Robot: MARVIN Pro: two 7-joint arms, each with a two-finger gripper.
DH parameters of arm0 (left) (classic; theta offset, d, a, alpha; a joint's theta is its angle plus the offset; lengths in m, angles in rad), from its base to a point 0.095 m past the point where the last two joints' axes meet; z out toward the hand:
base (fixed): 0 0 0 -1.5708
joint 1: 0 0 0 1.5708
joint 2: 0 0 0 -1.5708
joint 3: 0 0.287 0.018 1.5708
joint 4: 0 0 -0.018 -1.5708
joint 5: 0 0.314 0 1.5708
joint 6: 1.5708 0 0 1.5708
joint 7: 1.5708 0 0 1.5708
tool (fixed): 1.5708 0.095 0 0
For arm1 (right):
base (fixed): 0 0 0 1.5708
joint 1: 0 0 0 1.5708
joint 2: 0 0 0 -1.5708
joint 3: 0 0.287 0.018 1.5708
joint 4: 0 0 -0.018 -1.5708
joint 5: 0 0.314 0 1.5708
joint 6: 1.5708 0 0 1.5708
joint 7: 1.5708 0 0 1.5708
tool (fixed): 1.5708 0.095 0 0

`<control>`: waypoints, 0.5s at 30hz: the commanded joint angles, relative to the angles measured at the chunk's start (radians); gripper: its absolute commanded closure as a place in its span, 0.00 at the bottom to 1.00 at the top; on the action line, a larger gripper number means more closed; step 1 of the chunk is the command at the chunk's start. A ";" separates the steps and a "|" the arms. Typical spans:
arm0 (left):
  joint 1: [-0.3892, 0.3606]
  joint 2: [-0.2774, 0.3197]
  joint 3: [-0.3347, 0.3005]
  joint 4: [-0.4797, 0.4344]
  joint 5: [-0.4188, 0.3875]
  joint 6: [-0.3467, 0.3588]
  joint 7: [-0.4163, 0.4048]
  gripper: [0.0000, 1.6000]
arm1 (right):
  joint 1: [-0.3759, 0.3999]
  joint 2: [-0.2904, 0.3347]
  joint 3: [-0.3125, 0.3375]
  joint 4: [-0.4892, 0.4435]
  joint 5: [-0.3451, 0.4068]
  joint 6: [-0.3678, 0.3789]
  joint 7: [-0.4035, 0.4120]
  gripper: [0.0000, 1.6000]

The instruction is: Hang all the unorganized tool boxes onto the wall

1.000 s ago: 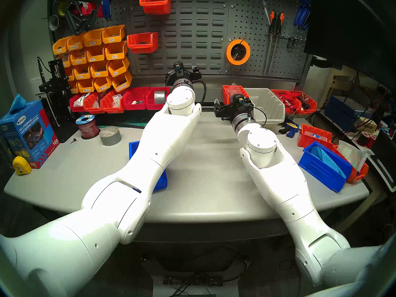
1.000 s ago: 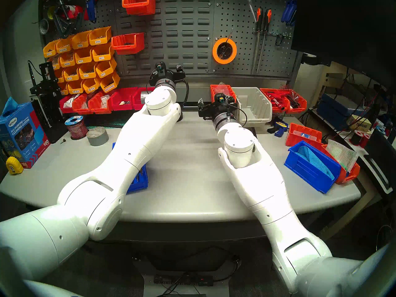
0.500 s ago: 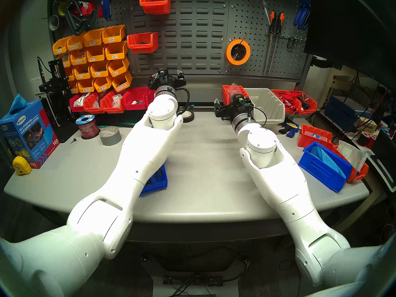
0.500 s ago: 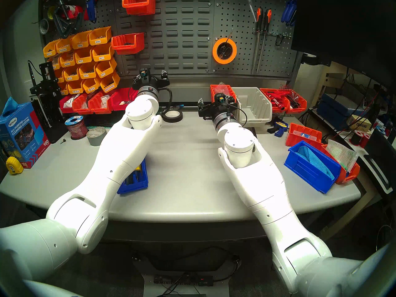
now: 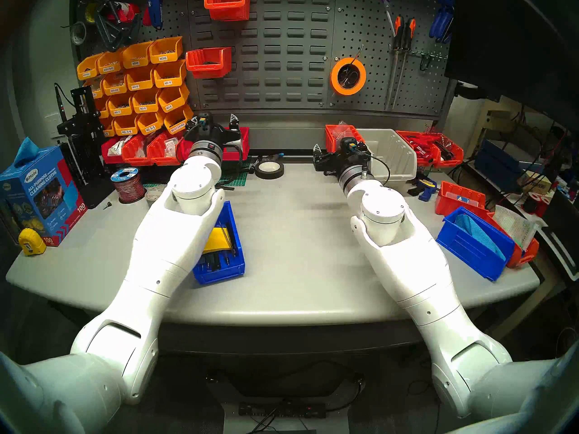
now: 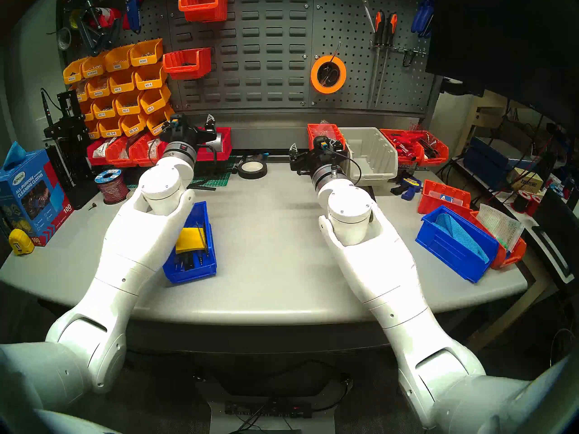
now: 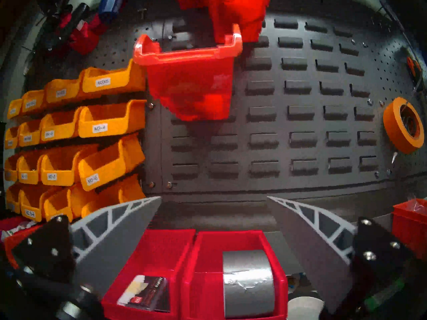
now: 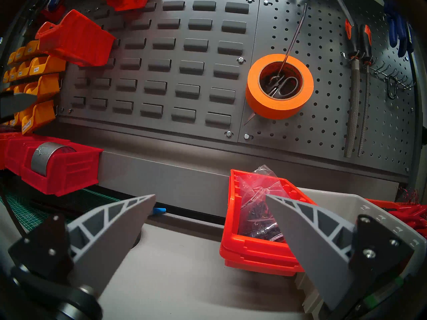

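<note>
Both the left tool [image 7: 213, 198] and right tool [image 8: 210, 196] gape empty; the blue notepad bin [image 5: 230, 269] sits on the bench [image 5: 297, 236].

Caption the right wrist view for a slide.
Open right gripper facing the slotted wall, red-orange bin of bagged parts just ahead.

Both arms [image 5: 175, 248] are glossy white, with rounded shells, small dark screws and thin seam lines. Each wrist ends in a ribbed silver collar [image 5: 206, 150], a black cable loop and a black gripper mount carrying a small blue connector. The fingers [image 7: 120, 234] are grey with triangular trussed backs, bolted to black plates.
</note>
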 commanded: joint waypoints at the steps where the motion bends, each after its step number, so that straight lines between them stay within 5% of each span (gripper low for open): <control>1: 0.062 0.072 -0.067 -0.116 -0.112 -0.055 -0.120 0.00 | 0.012 -0.002 0.000 -0.018 -0.001 -0.005 0.003 0.00; 15: 0.279 0.162 -0.181 -0.335 -0.302 0.077 -0.265 0.00 | 0.014 0.000 0.002 -0.012 0.001 -0.011 0.011 0.00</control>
